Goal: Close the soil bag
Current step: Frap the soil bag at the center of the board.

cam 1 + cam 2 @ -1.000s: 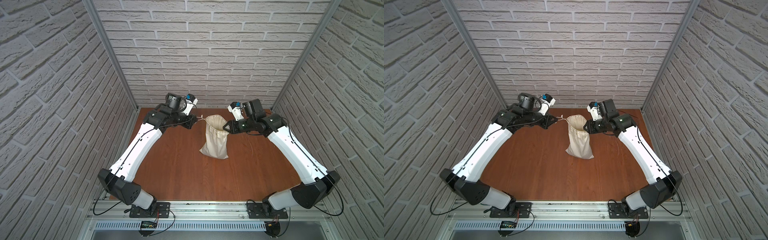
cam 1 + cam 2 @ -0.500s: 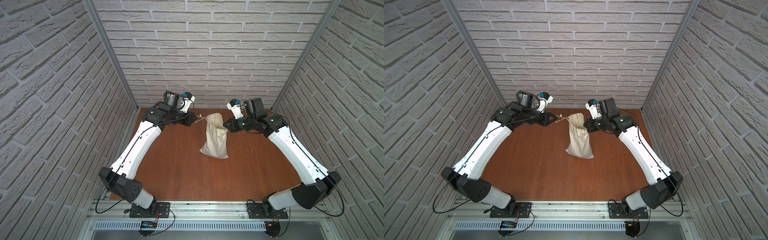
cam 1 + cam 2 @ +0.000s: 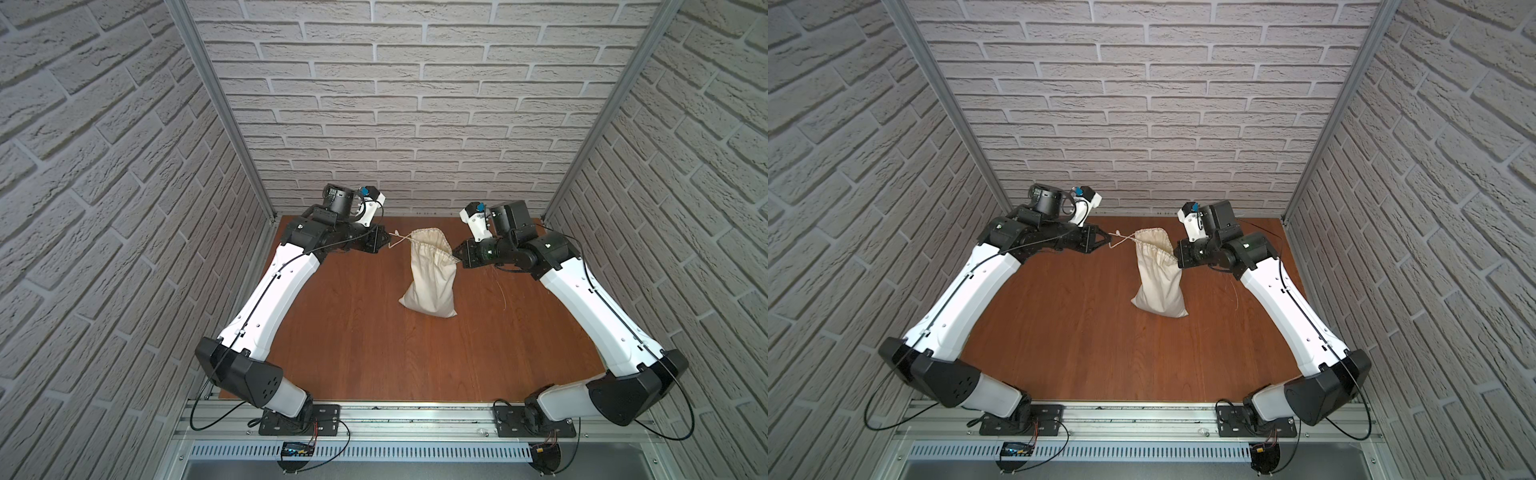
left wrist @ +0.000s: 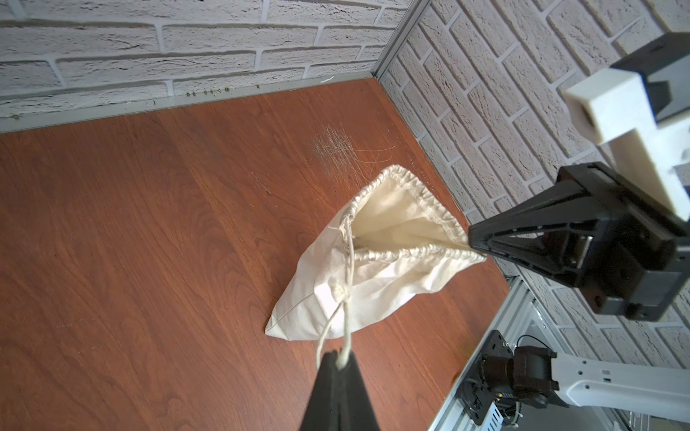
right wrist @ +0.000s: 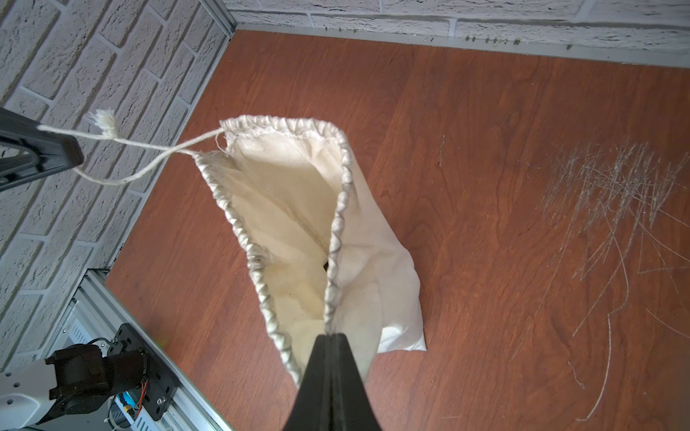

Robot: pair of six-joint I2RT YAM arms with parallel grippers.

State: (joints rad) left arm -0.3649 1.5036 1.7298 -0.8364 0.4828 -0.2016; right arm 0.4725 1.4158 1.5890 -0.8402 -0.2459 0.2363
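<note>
For cinching, left gripper (image 3: 387, 242) clamped thin white cord (image 3: 401, 238), right gripper (image 3: 456, 257) clamped cream cloth soil bag (image 3: 430, 278)'s rim; outward pulling seemed next.

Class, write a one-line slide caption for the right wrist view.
Right gripper pinches the rim of the open soil bag; left gripper holds its cord.

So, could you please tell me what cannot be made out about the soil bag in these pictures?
Contents of the soil bag: right wrist view, its own folds hide the bottom.
How much rim the right gripper pinches: right wrist view, the shut gripper covers it.
How much cord the left gripper holds: left wrist view, likewise covered.
</note>
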